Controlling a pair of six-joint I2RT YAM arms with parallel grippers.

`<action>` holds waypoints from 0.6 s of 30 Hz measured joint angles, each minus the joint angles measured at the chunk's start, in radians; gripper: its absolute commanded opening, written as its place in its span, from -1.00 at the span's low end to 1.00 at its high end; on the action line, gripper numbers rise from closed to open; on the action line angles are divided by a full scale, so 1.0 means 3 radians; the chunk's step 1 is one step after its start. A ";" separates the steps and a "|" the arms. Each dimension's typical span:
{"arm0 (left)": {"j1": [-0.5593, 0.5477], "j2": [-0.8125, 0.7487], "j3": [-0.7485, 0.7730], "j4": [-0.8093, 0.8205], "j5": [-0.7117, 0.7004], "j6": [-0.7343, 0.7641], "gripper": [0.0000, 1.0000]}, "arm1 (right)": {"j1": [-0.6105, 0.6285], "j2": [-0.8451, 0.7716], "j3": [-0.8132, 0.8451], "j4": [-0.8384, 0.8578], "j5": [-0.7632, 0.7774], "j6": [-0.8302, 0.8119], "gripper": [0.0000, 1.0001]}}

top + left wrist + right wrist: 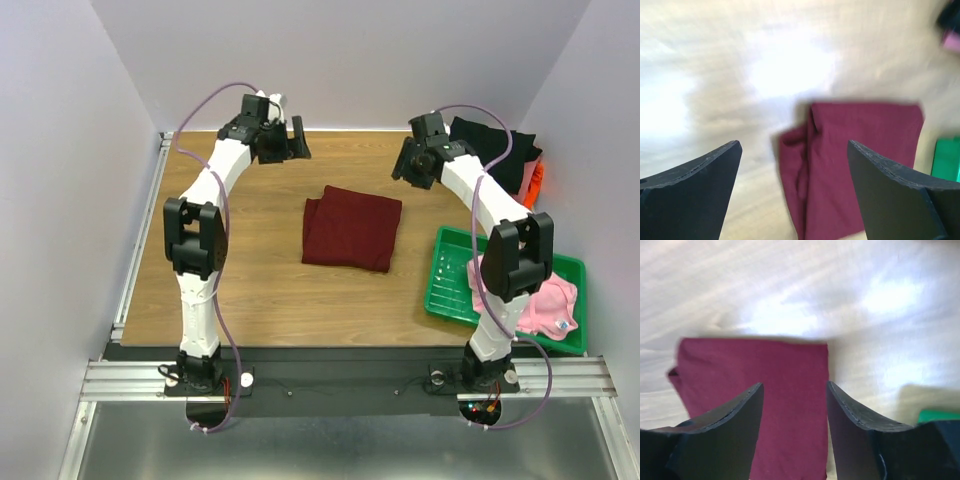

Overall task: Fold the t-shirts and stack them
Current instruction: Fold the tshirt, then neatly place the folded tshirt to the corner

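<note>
Evidently the fold of the maroon shirt (pixel 352 228) is finished or nearly so. It lies flat in the middle of the table (pixel 250 290) as a compact, roughly square packet. One looser layer shows along its left edge in the overhead view, which may want tidying.

Neither hand touches it. The left hand (pixel 794 147) has its fingers wide apart with nothing between them. The right hand (pixel 795 387) shows a narrower gap, also empty. Both hang raised over the far half of the table, one past each far corner of the shirt, and both wrist views look down on it.

Stacking looks only partly done. At the far right corner lies a folded black shirt (pixel 490 145), with an orange shirt (pixel 535 182) showing at its right edge. Whether the orange one is under it or just beside it I cannot tell. The maroon shirt is well apart from that pile, so I judge that carrying it over and setting it on top is not yet done.

More folding waits too. In the green tray (pixel 450 290) at the near right, a pink shirt (pixel 550 300) lies bunched and unfolded, partly hidden by the right arm. It would have to be taken out, spread, folded and stacked. Whether other cloth lies under it cannot be made out.
</note>
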 measured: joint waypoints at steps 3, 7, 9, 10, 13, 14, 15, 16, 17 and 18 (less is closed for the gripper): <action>0.0080 -0.0111 0.0031 0.0098 -0.0070 -0.0047 0.97 | -0.0019 -0.0034 0.0100 0.0079 -0.0005 -0.0064 0.26; 0.0085 -0.0328 -0.0359 0.0229 -0.0015 -0.0058 0.97 | -0.0018 -0.0178 -0.0112 0.0154 -0.0155 -0.0154 0.29; 0.0069 -0.0385 -0.0587 0.0301 0.0041 -0.0069 0.97 | -0.0018 -0.0264 -0.0298 0.0187 -0.0262 -0.0182 0.31; 0.0064 -0.0403 -0.0715 0.0326 0.0095 -0.0078 0.97 | -0.0018 -0.0314 -0.0423 0.0203 -0.0329 -0.0195 0.31; 0.0047 -0.0404 -0.0979 0.0356 0.0207 -0.0099 0.97 | -0.0019 -0.0406 -0.0673 0.0240 -0.0488 -0.0198 0.34; 0.0042 -0.0403 -0.1030 0.0352 0.0253 -0.0108 0.97 | -0.0019 -0.0431 -0.0739 0.0245 -0.0544 -0.0198 0.34; 0.0039 -0.0403 -0.1067 0.0355 0.0301 -0.0111 0.97 | -0.0019 -0.0451 -0.0805 0.0264 -0.0594 -0.0195 0.36; 0.0037 -0.0403 -0.1077 0.0367 0.0354 -0.0113 0.97 | -0.0023 -0.0470 -0.0863 0.0296 -0.0642 -0.0192 0.37; 0.0033 -0.0403 -0.1078 0.0392 0.0401 -0.0113 0.97 | -0.0027 -0.0490 -0.0919 0.0322 -0.0694 -0.0184 0.39; 0.0029 -0.0403 -0.1078 0.0422 0.0454 -0.0114 0.97 | -0.0033 -0.0526 -0.1011 0.0355 -0.0774 -0.0175 0.41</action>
